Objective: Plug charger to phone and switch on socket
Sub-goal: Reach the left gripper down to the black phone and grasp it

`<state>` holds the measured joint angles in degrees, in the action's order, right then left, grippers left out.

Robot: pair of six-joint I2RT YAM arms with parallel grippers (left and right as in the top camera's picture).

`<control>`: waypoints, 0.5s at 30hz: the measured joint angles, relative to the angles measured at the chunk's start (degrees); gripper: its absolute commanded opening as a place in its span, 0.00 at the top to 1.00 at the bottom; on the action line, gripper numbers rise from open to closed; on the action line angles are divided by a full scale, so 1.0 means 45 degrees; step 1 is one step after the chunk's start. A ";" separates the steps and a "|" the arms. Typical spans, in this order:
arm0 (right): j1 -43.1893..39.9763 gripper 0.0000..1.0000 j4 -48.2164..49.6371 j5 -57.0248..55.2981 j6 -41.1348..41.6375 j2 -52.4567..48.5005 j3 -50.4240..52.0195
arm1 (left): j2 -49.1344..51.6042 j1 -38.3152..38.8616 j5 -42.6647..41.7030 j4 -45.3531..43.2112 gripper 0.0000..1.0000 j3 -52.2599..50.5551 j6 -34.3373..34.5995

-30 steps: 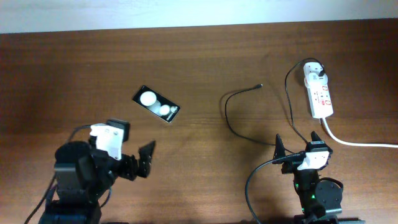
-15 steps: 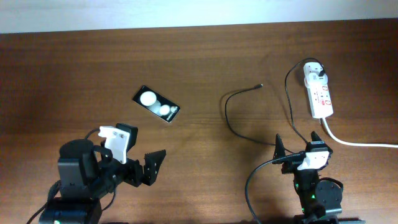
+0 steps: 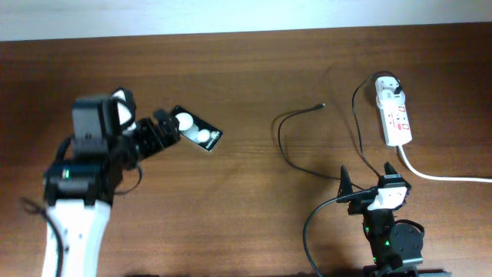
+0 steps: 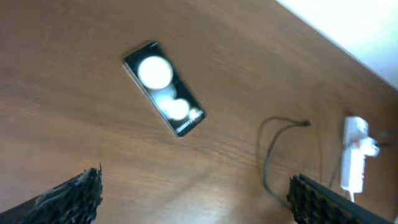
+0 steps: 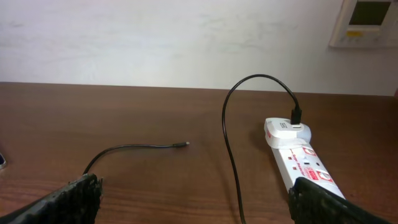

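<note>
**Q:** What has changed across the table?

**A:** The left arm has swung up from the near edge. The left gripper now hovers beside the left end of the phone, its jaws spread wide and holding nothing. The right gripper has not moved. It is parked near the front edge, equally spread and empty.

**Q:** Where do the task objects lie?

**A:** None has shifted. The socket lies at the far right. The white plug of the charger is already seated in the socket's far end. The phone rests flat and slanted at left centre, face up. The cable loops across the middle of the table, and its connector tip lies free, well apart from the phone.

**Q:** What does this mean for the task?

**A:** The arm appears to be starting its approach to the phone, probably to grasp or steady it. The connector has not yet been inserted. Whether the switch has been pressed cannot be told.
</note>
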<state>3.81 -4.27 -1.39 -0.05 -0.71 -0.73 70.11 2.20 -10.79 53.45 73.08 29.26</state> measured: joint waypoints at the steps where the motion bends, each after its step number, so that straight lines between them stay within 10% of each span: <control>1: 0.0000 0.01 0.0000 0.0000 0.0000 0.0000 0.0000 | 0.0646 0.0049 0.0219 0.0107 0.01 0.0622 0.0282; 15: 0.0000 0.01 0.0005 0.0000 -0.0005 -0.0005 0.0000 | 0.7169 0.2108 0.2963 0.1506 0.01 0.6436 0.3429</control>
<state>3.81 -4.25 -1.39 -0.08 -0.73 -0.73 102.37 11.68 2.55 60.23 102.04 44.69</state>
